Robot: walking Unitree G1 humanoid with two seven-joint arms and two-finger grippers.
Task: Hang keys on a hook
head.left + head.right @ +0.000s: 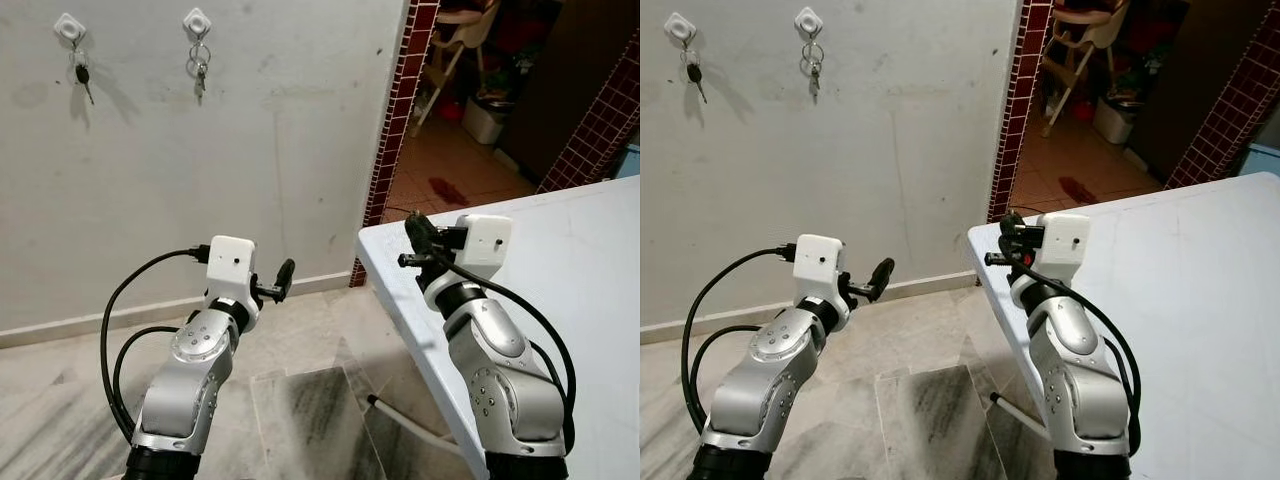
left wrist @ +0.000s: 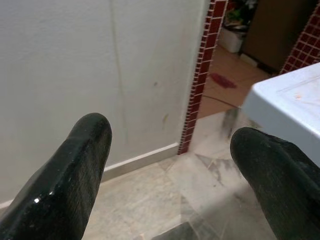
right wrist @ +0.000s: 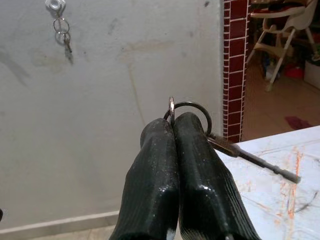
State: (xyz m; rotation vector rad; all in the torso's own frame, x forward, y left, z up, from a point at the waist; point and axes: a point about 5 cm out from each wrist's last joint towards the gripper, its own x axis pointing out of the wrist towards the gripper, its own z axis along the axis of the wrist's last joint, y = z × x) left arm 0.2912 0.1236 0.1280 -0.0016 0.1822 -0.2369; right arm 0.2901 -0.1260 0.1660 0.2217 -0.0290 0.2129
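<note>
Hanging high on the pale grey plaster wall [image 1: 250,130], two small white square hooks sit side by side: the far-left hook [image 1: 69,26] carries a dark-headed key [image 1: 82,76] that dangles against the wall, and the hook to its right [image 1: 197,20] carries a metal ring with a small bunch of silver keys [image 1: 200,68]. Below them a white skirting strip runs along the base of the wall, above a floor of mottled grey marble tiles [image 1: 300,400].

Lower down, the left hand [image 1: 283,279] is raised in front of the wall at the end of its silver arm, well below both hooks. Its two long black fingers [image 2: 75,170] are spread wide with only wall and floor between them.

Right of the wall, a column of dark red brick tiles [image 1: 395,120] edges a doorway; through it a white high chair [image 3: 280,35] stands on a reddish floor.

Further right, the right hand [image 1: 420,232] is lifted just above the far left corner of the white surface [image 1: 570,290]. Its black fingers [image 3: 170,175] are pressed together, pinching a round silver key ring [image 3: 186,111] that sticks up past the fingertips. A long silver key [image 3: 250,157] on that ring juts out sideways over the surface, whose top shows faint orange scuffs. This held set is well apart from the wall hooks, lower and to their right.
</note>
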